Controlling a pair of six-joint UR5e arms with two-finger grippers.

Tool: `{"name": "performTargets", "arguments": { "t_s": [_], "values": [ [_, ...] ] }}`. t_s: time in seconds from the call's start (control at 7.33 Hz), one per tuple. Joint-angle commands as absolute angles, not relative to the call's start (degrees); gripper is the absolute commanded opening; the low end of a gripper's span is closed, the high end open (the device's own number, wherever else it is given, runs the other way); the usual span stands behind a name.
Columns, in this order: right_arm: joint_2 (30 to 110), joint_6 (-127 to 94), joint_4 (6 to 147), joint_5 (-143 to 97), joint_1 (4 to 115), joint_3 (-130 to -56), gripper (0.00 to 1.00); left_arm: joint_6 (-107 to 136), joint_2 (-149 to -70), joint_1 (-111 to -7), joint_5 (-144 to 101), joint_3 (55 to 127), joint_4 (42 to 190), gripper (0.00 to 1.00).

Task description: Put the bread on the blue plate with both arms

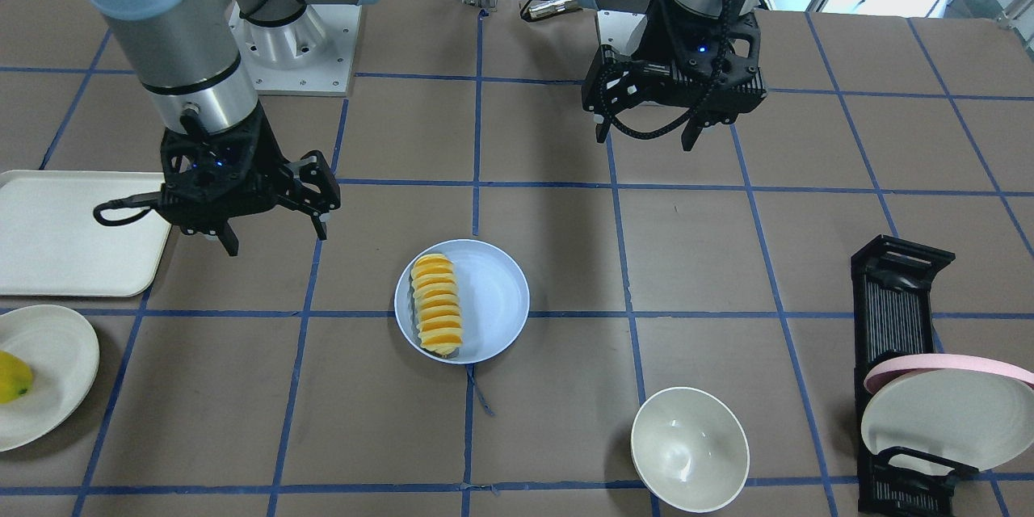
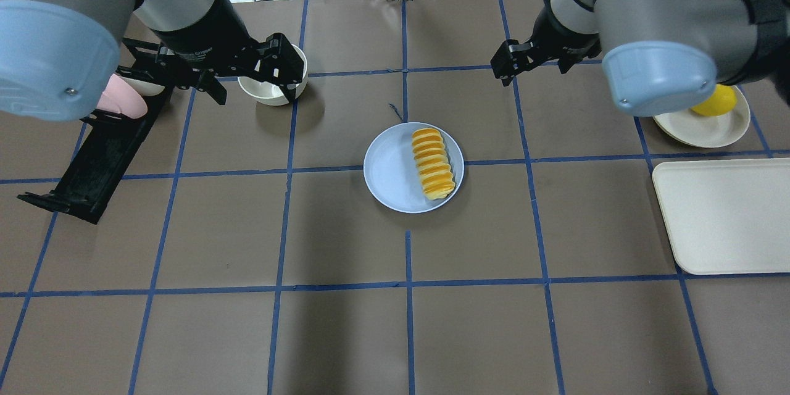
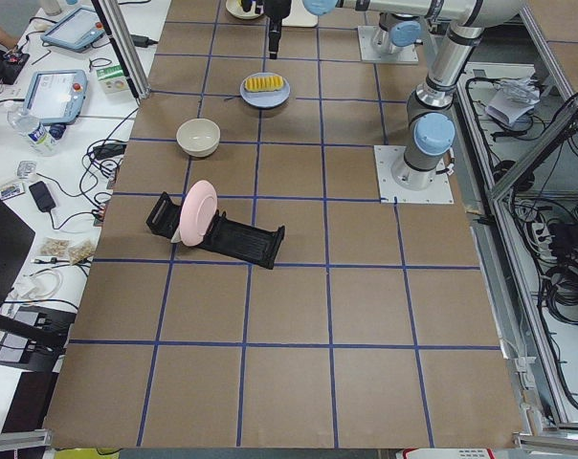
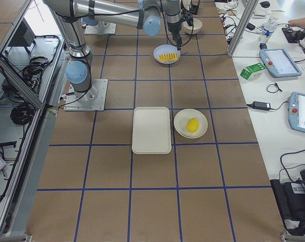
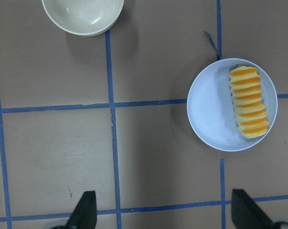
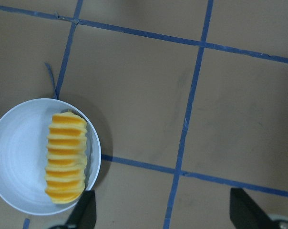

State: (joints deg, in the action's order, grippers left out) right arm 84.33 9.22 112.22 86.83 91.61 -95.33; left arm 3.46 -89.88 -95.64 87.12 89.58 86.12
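Note:
The bread (image 1: 437,303), a ridged loaf with orange tops, lies on the blue plate (image 1: 497,299) at the table's middle, toward the plate's edge on the robot's right. It also shows in the overhead view (image 2: 432,163) on the plate (image 2: 389,170), and in both wrist views (image 5: 249,101) (image 6: 65,157). My left gripper (image 1: 646,133) (image 2: 253,95) is open and empty, raised above the table away from the plate. My right gripper (image 1: 275,238) (image 2: 531,68) is open and empty, raised on the other side of the plate.
A white bowl (image 2: 271,83) sits beyond the left gripper. A black dish rack (image 1: 905,315) holds a pink and a cream plate. A cream tray (image 2: 722,216) and a cream plate (image 2: 703,129) with a yellow fruit (image 2: 715,100) lie on the right.

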Motion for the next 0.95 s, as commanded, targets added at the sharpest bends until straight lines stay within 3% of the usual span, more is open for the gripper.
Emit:
{"name": "performTargets", "arguments": {
  "t_s": [0.0,0.82],
  "values": [
    [83.07,8.44,99.97,87.63,90.97,-87.22,1.00,3.34,-90.35,-94.67,87.54,89.56,86.57,1.00],
    [83.14,2.55,96.95,87.01,90.62,-86.66,1.00,3.34,-91.49,-92.99,87.80,89.56,86.66,1.00]
  ]
}}
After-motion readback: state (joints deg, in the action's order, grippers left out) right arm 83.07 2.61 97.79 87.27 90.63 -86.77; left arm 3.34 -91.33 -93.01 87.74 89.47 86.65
